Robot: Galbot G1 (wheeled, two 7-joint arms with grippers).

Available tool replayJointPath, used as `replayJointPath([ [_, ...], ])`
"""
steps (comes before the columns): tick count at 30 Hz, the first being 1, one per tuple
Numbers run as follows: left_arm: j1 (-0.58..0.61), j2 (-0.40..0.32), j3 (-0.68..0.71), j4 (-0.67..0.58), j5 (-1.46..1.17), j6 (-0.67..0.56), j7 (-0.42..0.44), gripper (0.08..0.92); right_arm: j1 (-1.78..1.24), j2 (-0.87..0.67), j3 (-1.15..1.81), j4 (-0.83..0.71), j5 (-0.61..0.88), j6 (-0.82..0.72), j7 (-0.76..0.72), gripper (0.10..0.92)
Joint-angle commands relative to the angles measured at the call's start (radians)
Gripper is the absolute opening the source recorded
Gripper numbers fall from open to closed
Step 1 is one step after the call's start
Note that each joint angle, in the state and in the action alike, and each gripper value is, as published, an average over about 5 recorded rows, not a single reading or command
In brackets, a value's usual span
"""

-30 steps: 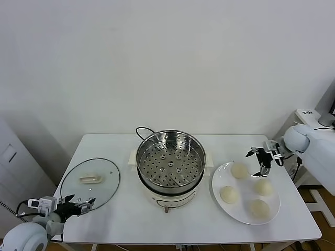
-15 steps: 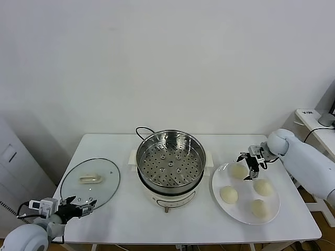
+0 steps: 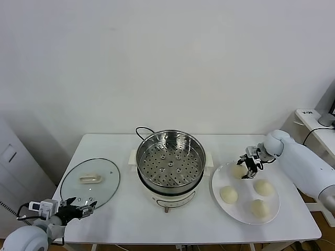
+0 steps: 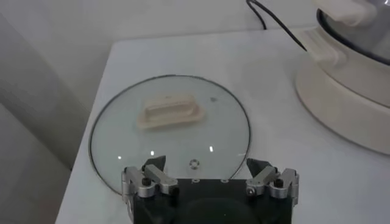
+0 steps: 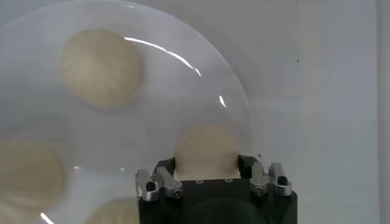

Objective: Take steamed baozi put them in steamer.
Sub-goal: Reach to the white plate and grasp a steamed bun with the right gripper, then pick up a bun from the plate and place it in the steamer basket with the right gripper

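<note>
Steamer [image 3: 170, 166] sits mid-table [image 3: 131, 219]; glass lid [image 3: 90, 183] flat to its left, plate [image 3: 246, 193] w/ four baozi [image 3: 229, 194] to its right. Right gripper [image 3: 248, 164] over plate's far-left bun; left gripper [image 3: 78, 207] at front-left edge, just before lid.

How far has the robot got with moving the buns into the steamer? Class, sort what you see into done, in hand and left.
Done: nothing; the steamer tray is bare and its glass lid lies aside. In hand: the right pincer sits around the plate's far baozi, not lifted. Left: all four baozi are on the plate. The left pincer waits open by the lid.
</note>
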Motion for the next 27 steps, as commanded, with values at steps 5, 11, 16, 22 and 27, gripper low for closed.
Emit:
replayJointPath([
  [5,0.005,-0.006,-0.002,-0.003,0.002,0.001,-0.002,0.823,0.016,-0.009,-0.018,0.030,0.008,0.011,-0.006,0.529],
  [11,0.005,-0.014,-0.002,-0.011,0.007,0.005,-0.004,0.823,0.183,-0.129,-0.214,0.178,0.173,0.007,-0.034,0.532],
  [16,0.003,-0.012,-0.002,-0.011,0.008,0.004,-0.006,0.823,0.433,-0.192,-0.389,0.258,0.350,0.101,-0.106,0.534],
  [22,0.001,-0.010,0.002,-0.011,0.008,0.003,-0.005,0.823,0.642,-0.094,-0.477,0.195,0.451,0.297,-0.212,0.535],
  [27,0.000,-0.004,0.004,-0.014,0.008,0.004,-0.007,0.823,0.706,0.054,-0.465,0.123,0.450,0.440,-0.242,0.542],
])
